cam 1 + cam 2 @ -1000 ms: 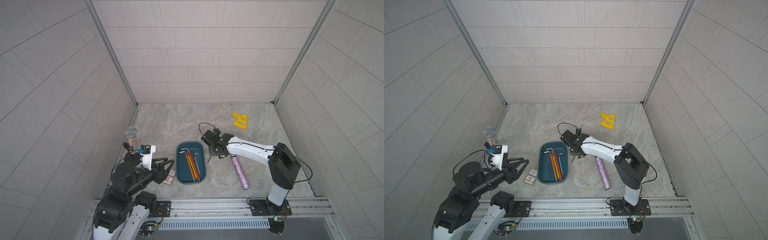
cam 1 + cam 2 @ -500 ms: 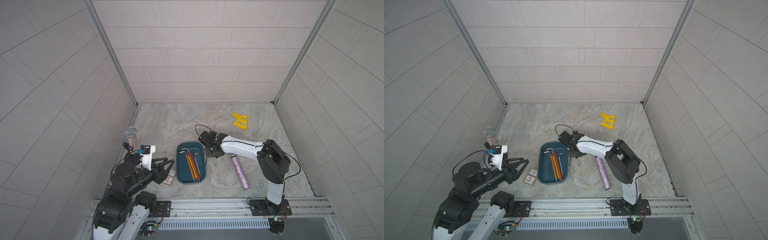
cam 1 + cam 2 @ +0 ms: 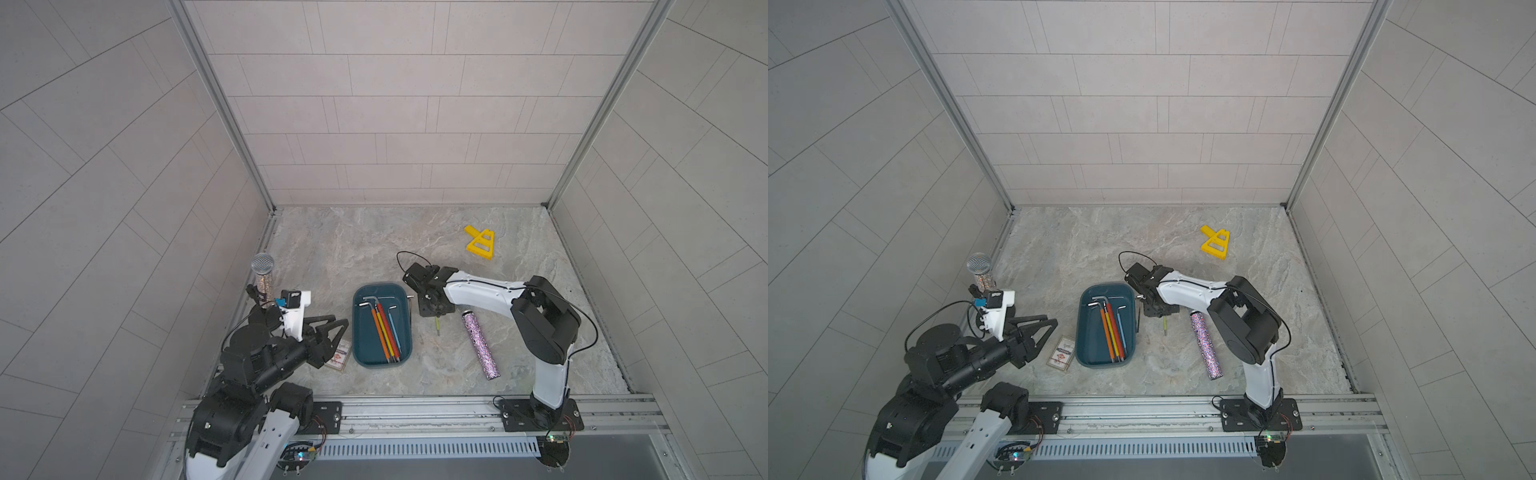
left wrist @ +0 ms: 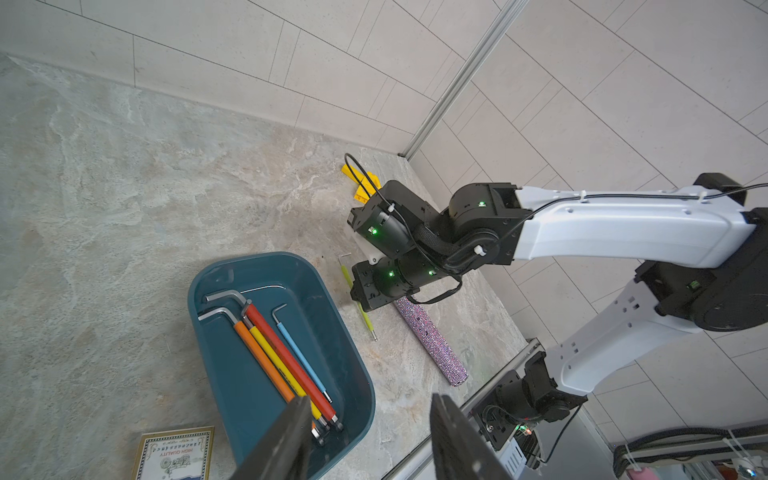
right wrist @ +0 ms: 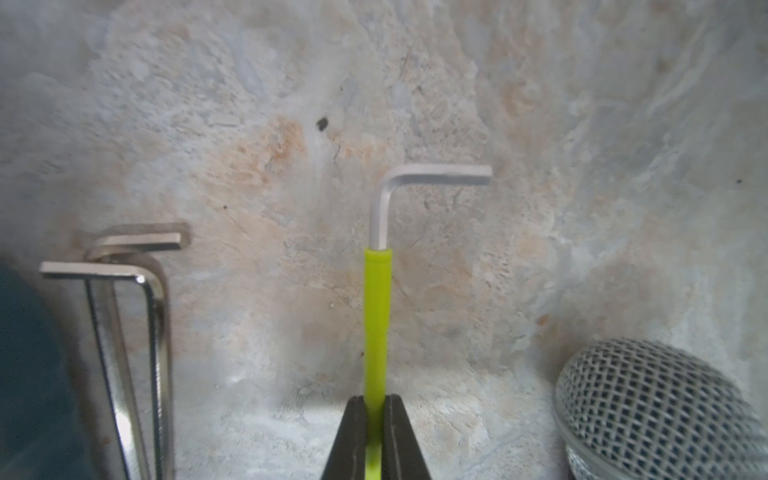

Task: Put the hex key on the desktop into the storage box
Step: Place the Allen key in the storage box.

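Elbow of right arm (image 3: 544, 324) has swung toward box (image 3: 362, 340); right tool (image 5: 376, 399) clamped on green hex key (image 5: 377, 299), just right of box. Left tool (image 4: 371, 398) half open, empty, left of box.

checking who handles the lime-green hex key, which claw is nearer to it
Right. The right claw is shut on the lime-green hex key, just beside the storage box. The left claw hangs open on the opposite side of the box, apart from the key.
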Controlling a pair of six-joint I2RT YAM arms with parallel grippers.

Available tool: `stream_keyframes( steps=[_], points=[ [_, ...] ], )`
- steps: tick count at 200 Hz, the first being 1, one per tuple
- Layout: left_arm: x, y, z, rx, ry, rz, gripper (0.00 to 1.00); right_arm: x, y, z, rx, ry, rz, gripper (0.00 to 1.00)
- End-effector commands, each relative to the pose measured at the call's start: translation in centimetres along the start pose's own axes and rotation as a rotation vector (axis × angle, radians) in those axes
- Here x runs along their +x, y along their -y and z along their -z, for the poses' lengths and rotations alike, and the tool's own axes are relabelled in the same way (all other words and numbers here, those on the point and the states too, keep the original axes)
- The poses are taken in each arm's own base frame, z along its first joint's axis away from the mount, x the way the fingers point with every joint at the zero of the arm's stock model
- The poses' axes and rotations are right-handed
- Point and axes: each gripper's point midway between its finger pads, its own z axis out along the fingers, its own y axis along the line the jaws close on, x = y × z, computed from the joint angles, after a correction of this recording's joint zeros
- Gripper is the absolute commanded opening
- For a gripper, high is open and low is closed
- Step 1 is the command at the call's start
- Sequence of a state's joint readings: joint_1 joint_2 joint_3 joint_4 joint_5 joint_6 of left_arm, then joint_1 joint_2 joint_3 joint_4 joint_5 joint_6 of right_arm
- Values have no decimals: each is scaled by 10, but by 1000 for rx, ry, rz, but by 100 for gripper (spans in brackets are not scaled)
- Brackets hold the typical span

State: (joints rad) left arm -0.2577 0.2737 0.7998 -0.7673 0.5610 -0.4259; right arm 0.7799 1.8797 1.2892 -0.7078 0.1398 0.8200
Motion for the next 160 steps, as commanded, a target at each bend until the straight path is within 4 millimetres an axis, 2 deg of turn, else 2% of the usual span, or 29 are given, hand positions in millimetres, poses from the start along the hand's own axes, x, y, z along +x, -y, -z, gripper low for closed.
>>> stream_keyframes(
  steps=[1,38,63,82,102,160],
  points=[
    [-4,2,0,13,25,-27,53,-19,-8,48,-65,119,-9,0],
    [-5,2,1,9,31,-26,53,-21,-54,106,-221,208,46,0],
    [-5,2,1,9,33,-27,53,-6,-91,117,-313,167,102,0],
    [-5,1,1,6,33,-26,53,10,-113,114,-344,109,147,0],
    [-5,2,2,9,37,-28,53,23,-126,106,-346,63,171,0],
    [-6,2,2,8,40,-27,53,41,-139,66,-312,-53,190,0]
  ],
)
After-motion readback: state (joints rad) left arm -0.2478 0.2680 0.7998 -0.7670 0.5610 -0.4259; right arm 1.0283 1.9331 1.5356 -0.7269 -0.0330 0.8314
